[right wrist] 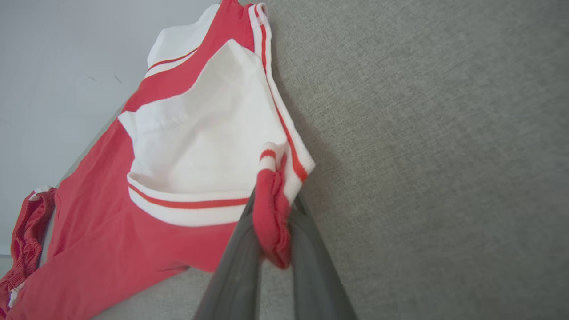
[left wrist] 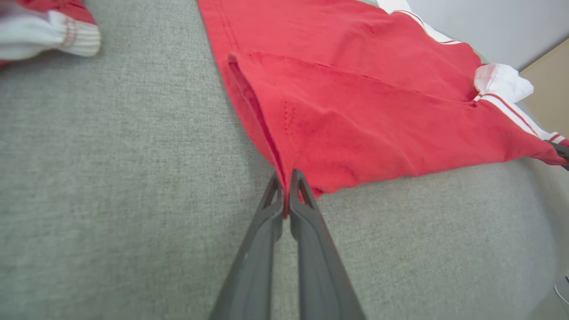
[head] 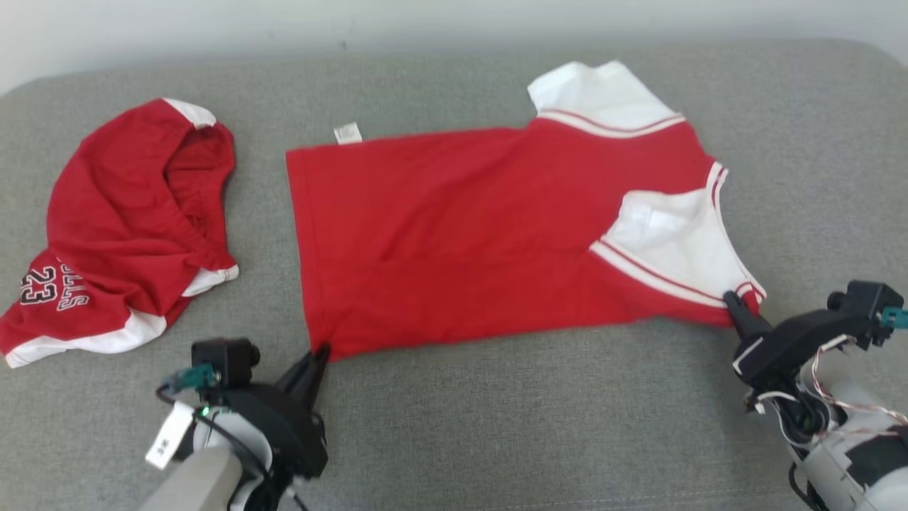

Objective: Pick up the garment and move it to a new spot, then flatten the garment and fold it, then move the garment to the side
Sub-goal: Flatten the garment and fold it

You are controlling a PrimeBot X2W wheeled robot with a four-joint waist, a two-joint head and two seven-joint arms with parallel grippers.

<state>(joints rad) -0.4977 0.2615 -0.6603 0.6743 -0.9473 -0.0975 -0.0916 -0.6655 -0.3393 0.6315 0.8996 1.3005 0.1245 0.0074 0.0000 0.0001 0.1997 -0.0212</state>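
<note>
Plainly both grippers are clamped on cloth. The left gripper (head: pixel 320 352) has its jaws nearly closed on the hem corner of the red shirt (head: pixel 461 234); in the left wrist view a thin sliver of red sits between the tips of the left gripper (left wrist: pixel 286 178), and the rest of the shirt fans away ahead and to its right. The right gripper (head: pixel 731 298) pinches the striped shoulder corner, and in its wrist view a bunched red wad fills the narrow gap in the right gripper (right wrist: pixel 273 202), with the white sleeve just beyond the tips.

Judging by the grip points, the two ends of the near edge are held so that the edge stays straight between them and can be raised or dragged as one line without sagging. The sleeve lying on the body and the doubled layer at the hem suggest that flattening is done and folding is under way.

The shirt lies spread on the grey cushion (head: pixel 496 426), stretched between the grippers and reaching away from both. Nothing here works as a container; the cushion bears everything. Red shorts (head: pixel 135 206) lie crumpled beyond the left gripper and to its left, apart from the shirt.
</note>
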